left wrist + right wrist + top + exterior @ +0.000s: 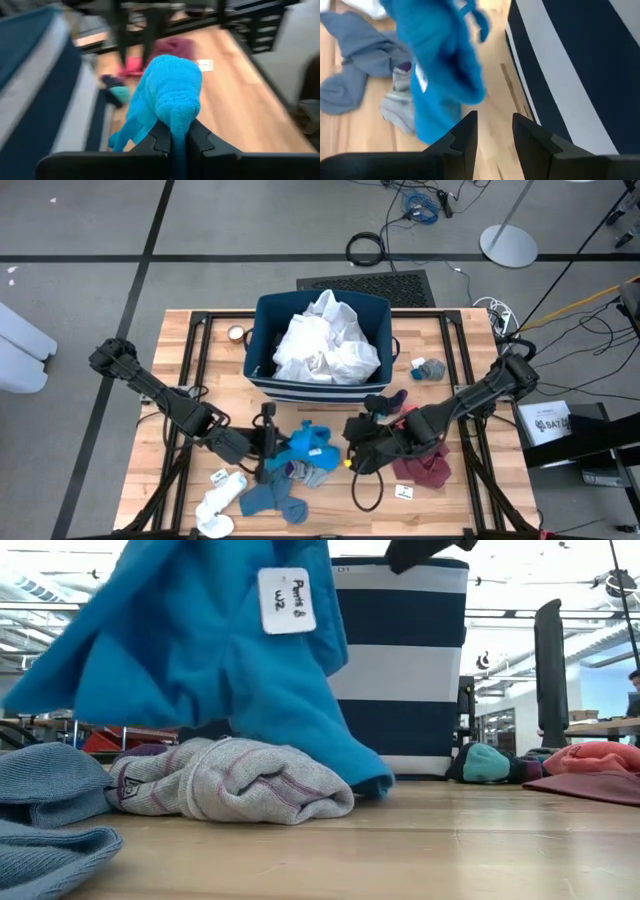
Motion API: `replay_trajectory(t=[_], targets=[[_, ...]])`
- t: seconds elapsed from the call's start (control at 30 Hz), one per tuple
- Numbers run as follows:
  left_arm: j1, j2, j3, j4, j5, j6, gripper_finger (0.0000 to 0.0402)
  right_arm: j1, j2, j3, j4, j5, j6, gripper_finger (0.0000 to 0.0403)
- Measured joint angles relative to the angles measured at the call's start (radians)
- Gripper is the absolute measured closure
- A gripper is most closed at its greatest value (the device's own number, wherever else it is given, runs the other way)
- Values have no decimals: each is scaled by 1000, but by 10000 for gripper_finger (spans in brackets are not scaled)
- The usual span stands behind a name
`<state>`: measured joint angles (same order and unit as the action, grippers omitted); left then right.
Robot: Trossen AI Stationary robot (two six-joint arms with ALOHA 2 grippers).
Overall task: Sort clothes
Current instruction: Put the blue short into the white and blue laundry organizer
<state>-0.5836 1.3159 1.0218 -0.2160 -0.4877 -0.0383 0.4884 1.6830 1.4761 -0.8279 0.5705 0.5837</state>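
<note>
— Teal-blue knit, soft and limp: the teal-blue garment (305, 442) hangs in loose folds above the front of the tabletop (470, 500), just in front of the navy striped bin (262, 365). The left gripper (173, 142) is clamped on a bunched fold of it, cloth squeezed between both fingers.

— And the right gripper (492, 132)?

— Its fingers stand apart with nothing between them, just beside the hanging cloth and near the bin wall. I judge it has no hold on the piece.

— How will it handle?

— Light, I'd say, and it drapes with no stiffness at all, so it will swing and trail. A paper tag (287, 600) is fixed to it; better to pinch thick fabric than that. A gathered fold, as the left has, looks safest; a single thin edge could slip out.

— What lies under it?

— A grey sock bundle (235, 785) on the wood, touched by the lowest hem in the low view, and grey-blue pieces (270, 500) beside it. A dragging hem might snag those. White garments (325, 340) already fill the bin; a maroon piece (425, 470) lies to the right.
</note>
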Motion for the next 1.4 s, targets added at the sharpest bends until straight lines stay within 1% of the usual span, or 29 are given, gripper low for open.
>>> replay_trajectory(t=[0.07,0.23,0.3,0.37,0.43,0.57,0.73,1.1,1.23,1.4], targets=[[0,0,0,6,61,4,382,-1,9,0,54,-10,-39,295],[-11,-1,0,62,201,69,381,0,28,0,210,-110,-189,296],[-20,-1,0,87,210,82,381,0,33,0,260,-187,-238,296],[-23,-6,0,88,205,82,381,2,35,0,272,-281,-264,296],[-24,-12,0,78,198,78,380,10,35,0,272,-328,-264,296],[-26,-26,0,72,196,74,380,40,34,0,245,-340,-258,296],[-27,-37,0,74,195,73,380,51,52,0,259,-342,-258,296],[-28,-37,0,77,161,71,379,-7,142,-1,291,-342,-310,296],[-28,-37,0,75,156,71,379,-26,152,-2,300,-388,-312,296],[-28,-37,0,77,143,71,379,-32,164,-1,324,-387,-314,296]])
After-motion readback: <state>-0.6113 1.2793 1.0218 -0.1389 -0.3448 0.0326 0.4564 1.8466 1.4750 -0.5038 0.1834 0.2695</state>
